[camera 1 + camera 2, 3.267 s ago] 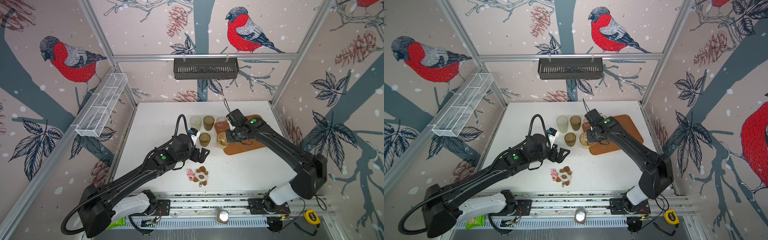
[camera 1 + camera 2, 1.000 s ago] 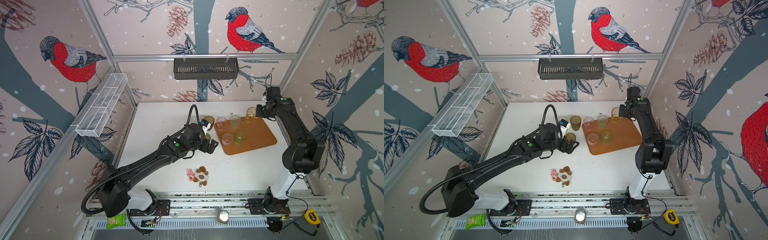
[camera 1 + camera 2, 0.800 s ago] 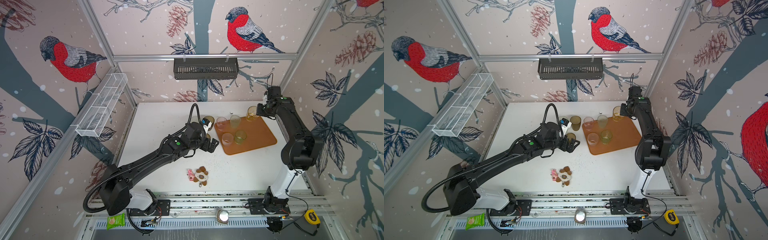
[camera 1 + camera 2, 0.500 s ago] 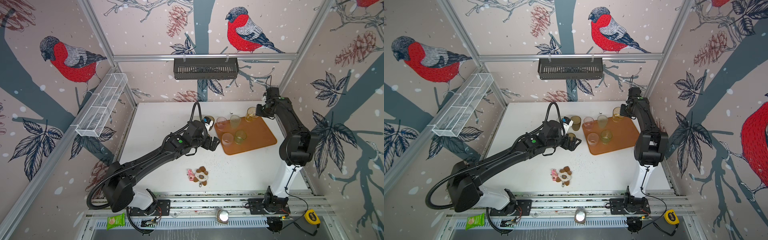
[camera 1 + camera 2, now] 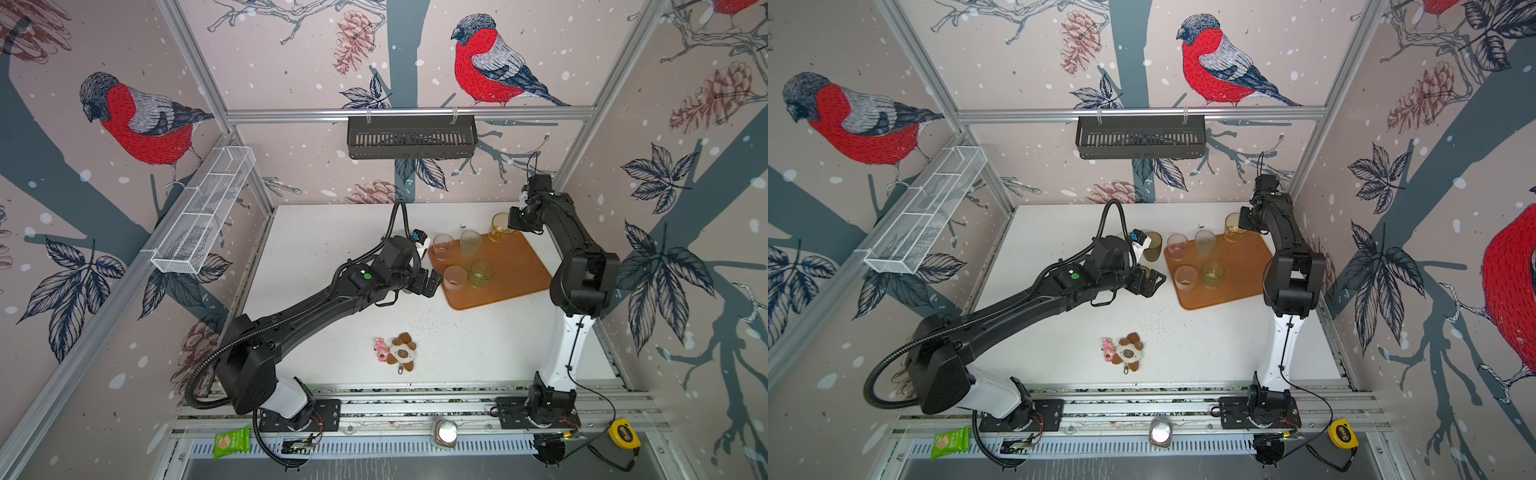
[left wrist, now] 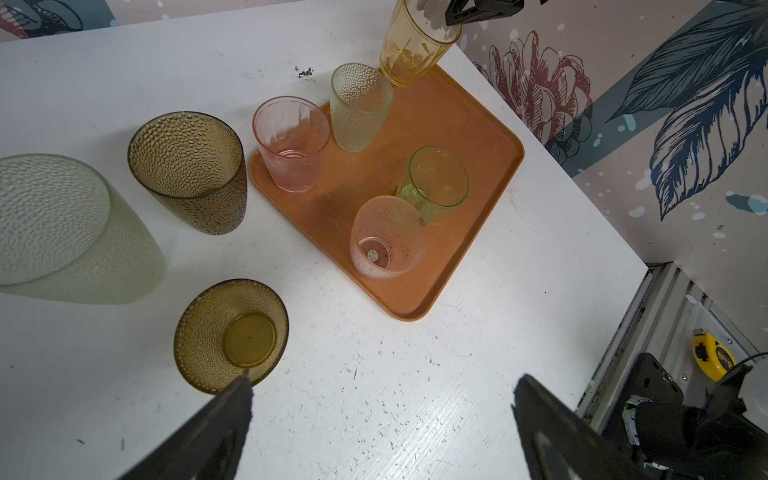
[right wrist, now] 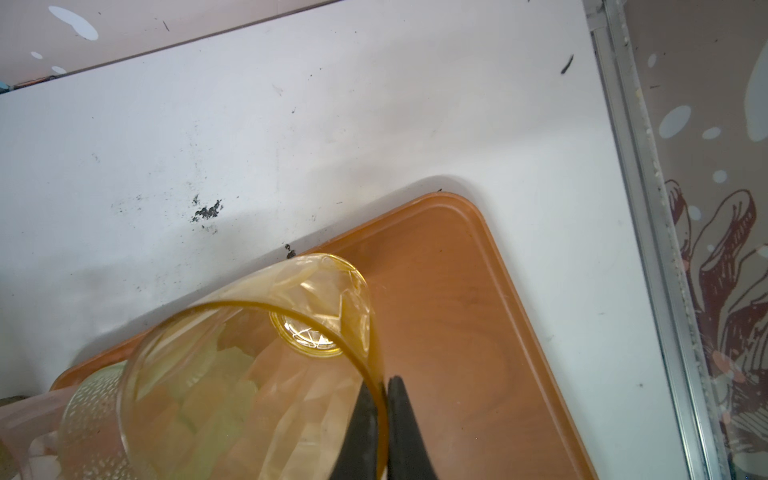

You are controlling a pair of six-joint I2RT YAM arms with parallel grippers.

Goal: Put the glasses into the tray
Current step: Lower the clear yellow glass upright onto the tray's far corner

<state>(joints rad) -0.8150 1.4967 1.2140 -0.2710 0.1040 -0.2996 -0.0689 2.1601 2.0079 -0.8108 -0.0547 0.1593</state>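
The orange-brown tray lies at the table's far right. My right gripper is shut on the rim of a yellow-amber glass at the tray's far corner. Whether its base touches the tray is unclear. A pink glass, a pale green one, a clear green one and a frosted one stand on the tray. My left gripper is open and empty just left of the tray, beside a short brown glass. A taller brown glass and a frosted cream one stand on the table.
A small plush keychain lies near the table's front. A black slotted basket hangs on the back wall and a white mesh basket on the left wall. The right wall stands close to the right of the tray.
Since the earliest frames my right gripper has carried the amber glass from the tray's near left to its far corner. Over the last second the left gripper has crept towards the tray.
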